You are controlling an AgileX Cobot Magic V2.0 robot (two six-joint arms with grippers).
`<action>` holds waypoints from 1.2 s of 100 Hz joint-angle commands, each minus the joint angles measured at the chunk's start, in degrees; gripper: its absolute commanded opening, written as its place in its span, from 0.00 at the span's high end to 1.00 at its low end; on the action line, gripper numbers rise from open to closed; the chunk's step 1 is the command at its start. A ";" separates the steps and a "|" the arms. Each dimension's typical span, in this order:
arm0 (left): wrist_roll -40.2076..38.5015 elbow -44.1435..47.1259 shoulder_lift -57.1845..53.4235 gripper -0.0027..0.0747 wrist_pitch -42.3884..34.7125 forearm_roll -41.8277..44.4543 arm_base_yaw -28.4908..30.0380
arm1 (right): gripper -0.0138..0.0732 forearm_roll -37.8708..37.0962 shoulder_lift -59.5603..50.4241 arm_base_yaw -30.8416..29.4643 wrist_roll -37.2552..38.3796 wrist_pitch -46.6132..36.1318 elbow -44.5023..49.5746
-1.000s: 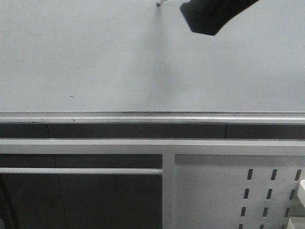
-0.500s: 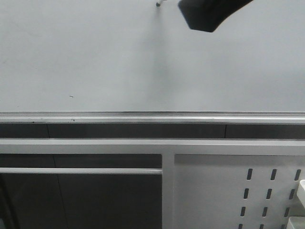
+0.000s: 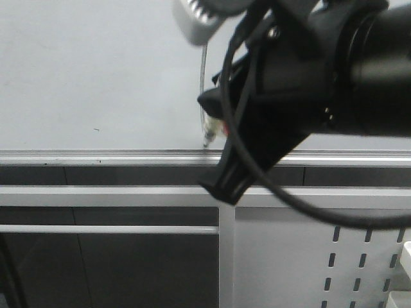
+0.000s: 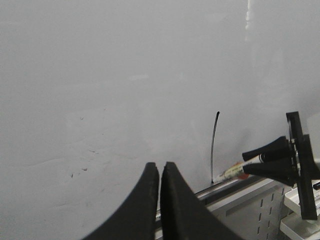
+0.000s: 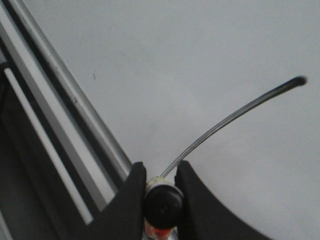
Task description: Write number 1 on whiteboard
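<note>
Looks like I'm at the bottom of the stroke. The right gripper (image 5: 160, 187) is clamped on the marker (image 4: 235, 171), tip just above the whiteboard (image 3: 96, 70) rail. The number 1 (image 4: 213, 147) runs up from there. Next I'd lift off cleanly. Left gripper (image 4: 160, 175) is pinched closed, empty.

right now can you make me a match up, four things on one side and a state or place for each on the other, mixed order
Things:
1. left claw
2. right claw
3. number 1
4. marker

States or places:
A. dark curved stroke on the whiteboard
B. shut, holding nothing
C. tip down near the silver rail
D. shut on the marker

Pairs: 1-B, 2-D, 3-A, 4-C
</note>
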 commanded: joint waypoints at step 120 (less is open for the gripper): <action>46.11 -14.03 27.79 0.63 13.57 -42.03 0.18 | 0.93 12.52 -27.20 15.02 -0.07 44.62 -16.17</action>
